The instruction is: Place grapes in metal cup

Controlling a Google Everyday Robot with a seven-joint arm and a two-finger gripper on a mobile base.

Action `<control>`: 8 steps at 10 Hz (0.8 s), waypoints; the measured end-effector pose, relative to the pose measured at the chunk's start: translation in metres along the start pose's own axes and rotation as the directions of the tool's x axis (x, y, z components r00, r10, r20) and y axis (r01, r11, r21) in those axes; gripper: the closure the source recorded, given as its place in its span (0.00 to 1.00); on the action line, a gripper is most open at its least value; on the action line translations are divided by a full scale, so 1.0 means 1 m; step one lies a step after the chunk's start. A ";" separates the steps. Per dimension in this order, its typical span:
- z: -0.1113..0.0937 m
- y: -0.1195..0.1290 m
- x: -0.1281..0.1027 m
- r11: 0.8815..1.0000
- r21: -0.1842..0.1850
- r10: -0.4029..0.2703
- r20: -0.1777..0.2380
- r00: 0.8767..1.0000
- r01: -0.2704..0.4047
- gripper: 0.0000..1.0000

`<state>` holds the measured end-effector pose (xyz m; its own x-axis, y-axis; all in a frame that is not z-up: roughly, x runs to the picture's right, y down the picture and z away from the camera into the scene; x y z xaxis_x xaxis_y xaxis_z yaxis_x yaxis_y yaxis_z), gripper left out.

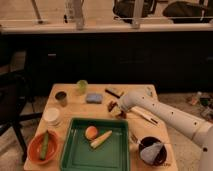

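Camera view looked down on one wooden table (70,107), and right at the middle of the frame the gripper (119,112) hung low over the boards at the end of the one white arm (165,117), which reached in from the right edge. Its jaws stood spread wide, with nothing in their hold. The grapes (112,105), one dark reddish cluster, lay on the table just left of the gripper, too close to tell whether they touched. The metal cup (61,98), one small dark cylinder, stood upright near the table's upper left corner, well apart from the grapes. Cups counted two, as one yellow-green cup (82,86) stood just up and right of the metal one. One blue sponge (93,98) lay between the cups and the grapes, and one dark object (114,92), too dim to name, sat above the cluster. One white round container (51,116) stood at the left edge below the metal cup. One green tray (75,155) filled the lower middle with two things in it, one orange fruit (90,132) and one pale yellow piece (101,139) just beside it. Bowls counted two: one orange bowl (31,150) at lower left with one green vegetable (45,145) in it, and one dark bowl (161,144) at lower right with one grey-blue cloth (150,153)
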<state>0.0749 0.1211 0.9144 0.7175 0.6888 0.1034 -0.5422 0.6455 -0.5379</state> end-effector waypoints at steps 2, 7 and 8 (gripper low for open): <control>0.005 0.002 0.006 1.000 -0.023 -0.006 -0.024 1.000 0.006 0.20; 0.016 0.012 0.009 0.995 -0.080 -0.065 -0.067 0.996 0.060 0.59; 0.015 0.012 0.010 0.994 -0.084 -0.070 -0.067 0.995 0.064 0.69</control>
<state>0.0686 0.1407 0.9218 0.7812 0.6186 0.0842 -0.4566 0.6582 -0.5986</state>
